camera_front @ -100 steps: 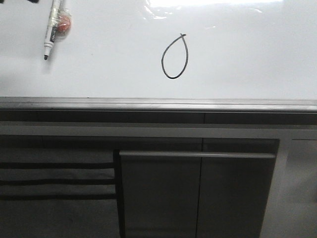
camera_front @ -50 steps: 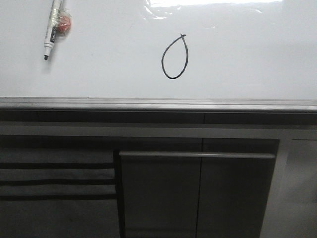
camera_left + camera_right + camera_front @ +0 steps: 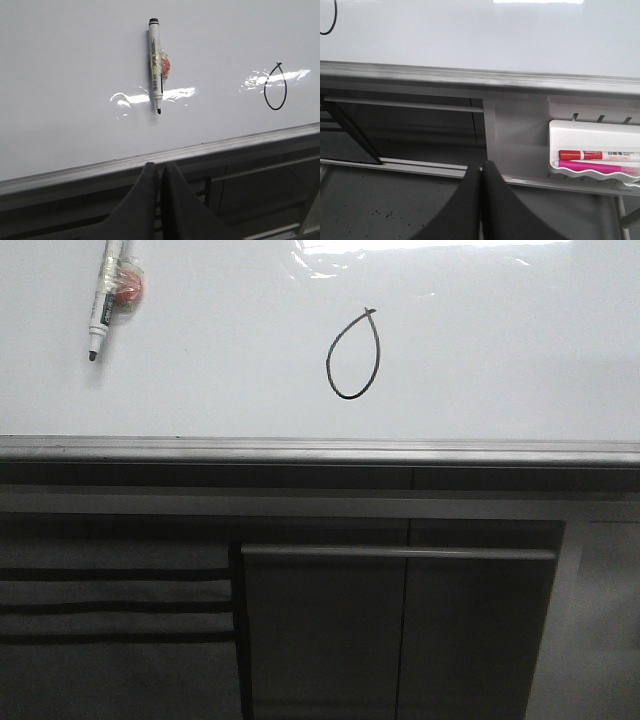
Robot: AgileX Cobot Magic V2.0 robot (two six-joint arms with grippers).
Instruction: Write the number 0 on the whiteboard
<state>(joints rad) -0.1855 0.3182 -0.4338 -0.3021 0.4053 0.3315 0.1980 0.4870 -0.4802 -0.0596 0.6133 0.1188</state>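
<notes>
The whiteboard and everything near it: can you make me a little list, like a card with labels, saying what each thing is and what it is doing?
whiteboard: glossy white, grey rail along its edge
number 0: thin black loop, pointed at the top, already drawn
marker pen: lying on the board, uncapped, black tip, apart from the 0
left gripper: shut, empty, off the board
right gripper: shut, empty
white tray: holds a red marker and a pink marker
task: looks finished
</notes>
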